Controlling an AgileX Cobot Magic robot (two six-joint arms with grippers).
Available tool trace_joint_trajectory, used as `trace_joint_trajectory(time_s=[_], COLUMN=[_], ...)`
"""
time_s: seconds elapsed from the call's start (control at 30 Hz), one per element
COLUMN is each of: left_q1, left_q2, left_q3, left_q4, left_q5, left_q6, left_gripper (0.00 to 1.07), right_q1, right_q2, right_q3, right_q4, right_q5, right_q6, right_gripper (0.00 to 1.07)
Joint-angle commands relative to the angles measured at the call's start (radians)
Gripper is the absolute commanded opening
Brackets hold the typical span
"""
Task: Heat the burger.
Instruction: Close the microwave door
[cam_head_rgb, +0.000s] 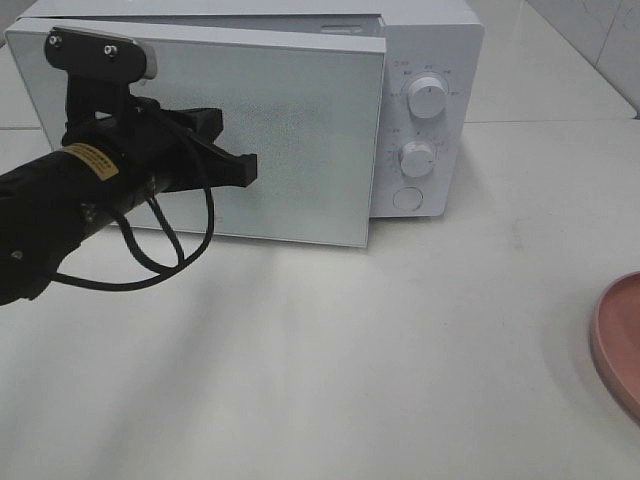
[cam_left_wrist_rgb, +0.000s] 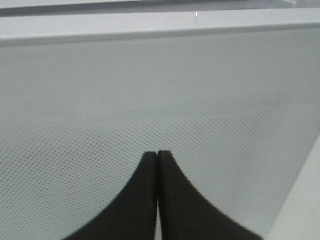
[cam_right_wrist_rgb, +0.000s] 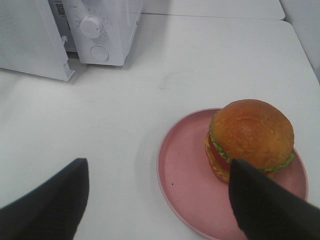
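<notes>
The burger (cam_right_wrist_rgb: 250, 132), with its golden-brown bun, green lettuce and red layer, sits on a pink plate (cam_right_wrist_rgb: 185, 185) in the right wrist view. My right gripper (cam_right_wrist_rgb: 157, 167) hovers open above the plate, one finger over the burger's near side, nothing held. The white microwave (cam_head_rgb: 430, 60) stands at the back, its door (cam_head_rgb: 300, 140) standing slightly ajar. My left gripper (cam_head_rgb: 250, 168) is shut and empty, its tips (cam_left_wrist_rgb: 158, 153) at the door's dotted front face. The burger is out of the high view.
Two white knobs (cam_head_rgb: 427, 97) and a round button (cam_head_rgb: 407, 198) sit on the microwave's right panel. The pink plate's edge (cam_head_rgb: 618, 335) shows at the right border of the white table (cam_head_rgb: 350, 380). A black cable (cam_head_rgb: 160, 250) loops under the left arm.
</notes>
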Motion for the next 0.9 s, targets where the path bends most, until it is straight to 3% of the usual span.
trace_joint_trajectory(time_s=[0.03, 0.9], left_q1=[-0.013, -0.061], left_q2=[0.012, 0.241], left_q3=[-0.033, -0.393], left_q4=[0.002, -0.036], left_q5=[0.009, 0.118], left_q6=[-0.007, -0.007], left_gripper=[0.00, 0.00], right_q1=[-0.005, -0.005], right_q2=[-0.027, -0.027], right_q3=[0.004, 0.004], right_q4=[-0.003, -0.003], right_q5=[-0.012, -0.012], right_q6=[0.006, 0.006], right_gripper=[0.75, 0.75])
